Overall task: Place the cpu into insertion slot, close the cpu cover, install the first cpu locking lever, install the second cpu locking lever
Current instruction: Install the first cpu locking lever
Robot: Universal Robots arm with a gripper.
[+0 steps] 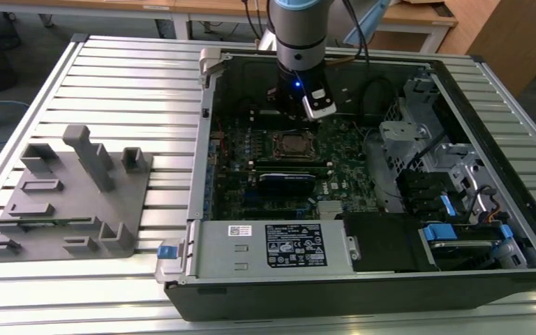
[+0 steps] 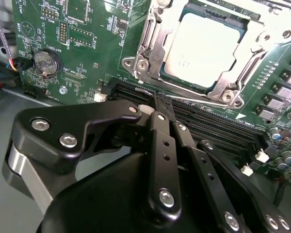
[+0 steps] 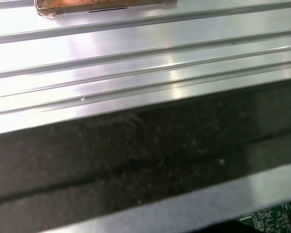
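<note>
In the exterior view the arm reaches down into the open computer case [image 1: 491, 230], its hand [image 1: 298, 115] hovering just above the insertion slot [image 1: 295, 144] at the centre of the frame. In the second wrist view the cpu [image 2: 200, 48] lies seated in the slot at the upper right, the silver cpu cover [image 2: 153, 46] framing it. The hand's black fingers [image 2: 161, 131] are pressed together, holding nothing, over the long black memory slots [image 2: 203, 116]. A grey fixture [image 1: 68, 199] rests on the slatted surface [image 1: 137, 84]

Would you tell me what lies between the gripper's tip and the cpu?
In the second wrist view, long dark memory slots on the green board run between the gripper and the cpu.
</note>
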